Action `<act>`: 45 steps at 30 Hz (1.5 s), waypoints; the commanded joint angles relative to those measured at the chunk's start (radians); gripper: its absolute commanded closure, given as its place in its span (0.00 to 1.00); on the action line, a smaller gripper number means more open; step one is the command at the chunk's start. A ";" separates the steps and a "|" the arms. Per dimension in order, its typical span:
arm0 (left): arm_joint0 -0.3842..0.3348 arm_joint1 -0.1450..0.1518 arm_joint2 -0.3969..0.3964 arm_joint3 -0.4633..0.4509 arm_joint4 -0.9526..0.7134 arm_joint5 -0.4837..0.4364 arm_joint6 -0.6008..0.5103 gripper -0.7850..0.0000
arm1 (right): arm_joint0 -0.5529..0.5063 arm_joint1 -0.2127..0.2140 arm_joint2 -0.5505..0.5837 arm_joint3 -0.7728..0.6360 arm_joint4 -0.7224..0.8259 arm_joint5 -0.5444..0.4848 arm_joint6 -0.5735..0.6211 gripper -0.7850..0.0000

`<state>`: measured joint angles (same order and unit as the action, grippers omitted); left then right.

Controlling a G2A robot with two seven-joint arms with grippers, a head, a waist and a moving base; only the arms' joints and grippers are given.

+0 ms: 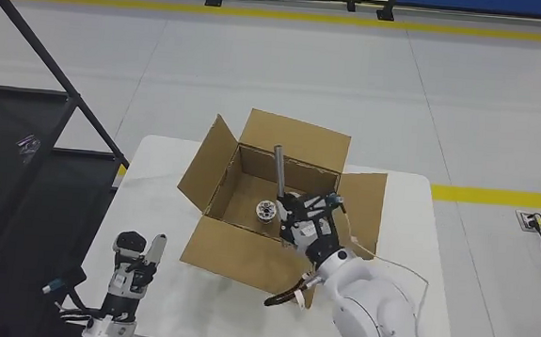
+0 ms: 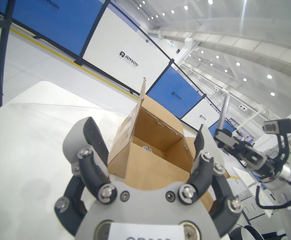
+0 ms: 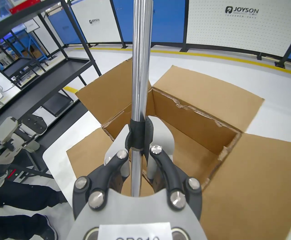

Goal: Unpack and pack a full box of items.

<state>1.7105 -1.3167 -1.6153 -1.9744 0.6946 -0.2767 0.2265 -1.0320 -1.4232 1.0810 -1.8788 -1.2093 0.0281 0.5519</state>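
Found the right jaws clamped on a shiny metal rod (image 3: 141, 68), black pads (image 3: 136, 134) pressed to it from both sides. Saw the rod gripped near one end, its long free part running out over the open top of the cardboard box (image 1: 246, 252) toward the box's far wall. Placed those jaws just inside the box's near right corner, above the rim. Noted all four box flaps folded outward, and the box itself standing on the white worktop (image 1: 163, 218). Spotted a small round metal part (image 1: 266, 209) lying on the box floor, nearer the near wall than the far one and apart from the rod. Could not tell how steeply the rod tilted. Found the left jaws apart, fingers (image 2: 95, 138) spread wide with nothing between them, aimed at the box's near left corner. Placed them well short of the box, over the worktop off that same corner. Noted a black metal rack (image 1: 24, 180) standing on the floor beyond the box's left side, off the worktop.
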 commanded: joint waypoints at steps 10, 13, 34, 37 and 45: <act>0.012 0.001 -0.023 -0.005 -0.014 -0.027 0.000 0.00 | 0.367 -0.078 -0.154 0.554 0.036 0.173 0.048 1.00; 0.008 0.001 -0.026 -0.004 -0.015 -0.030 -0.007 0.00 | 0.438 -0.090 -0.167 0.679 0.046 0.148 0.128 1.00; -0.011 0.000 0.001 0.003 0.013 -0.021 -0.022 0.00 | 0.563 -0.132 -0.240 0.971 -0.025 0.055 0.378 0.57; -0.005 -0.001 -0.002 0.003 0.021 -0.010 -0.009 0.00 | 0.560 -0.136 -0.240 0.968 -0.026 0.050 0.386 0.55; 0.008 -0.005 0.040 -0.020 0.156 0.041 0.039 0.00 | 0.513 -0.128 -0.206 0.871 -0.041 0.067 0.366 0.53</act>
<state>1.7188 -1.3213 -1.5761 -1.9946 0.8528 -0.2316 0.2658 -0.5072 -1.5546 0.8672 -0.9819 -1.2441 0.0884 0.9235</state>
